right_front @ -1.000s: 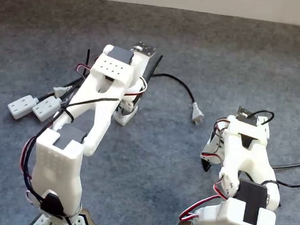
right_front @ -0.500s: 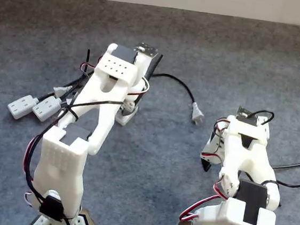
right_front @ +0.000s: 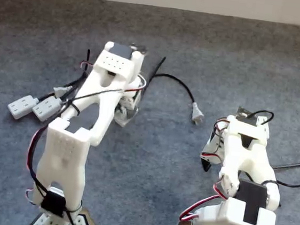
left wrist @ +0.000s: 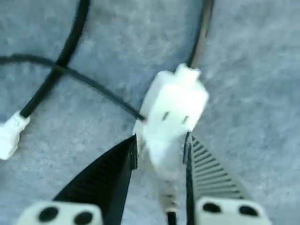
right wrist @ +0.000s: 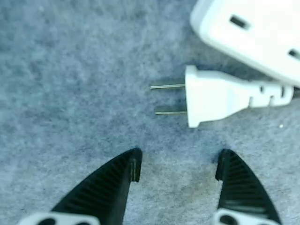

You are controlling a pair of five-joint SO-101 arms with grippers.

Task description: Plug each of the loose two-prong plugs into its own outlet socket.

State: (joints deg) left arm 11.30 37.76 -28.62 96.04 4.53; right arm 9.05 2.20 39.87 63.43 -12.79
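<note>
We found the white outlet socket [left wrist: 173, 105] lying on the grey worktop [right_front: 149, 166] with the left claw [left wrist: 161, 150] opening to let go of it, both black fingers [left wrist: 117, 173] parting from its sides. In the high view a loose plug [right_front: 197, 115] on a black cord rested well apart at three o'clock from it, and two spare sockets [right_front: 23, 106] sat side by side at nine o'clock. We saw the right claw [right wrist: 178, 164] spread wide and empty over the worktop, a white two-prong plug [right wrist: 218, 101] lying just beyond its tips, prongs bare, its cord end just beside another socket block [right wrist: 248, 30].
</note>
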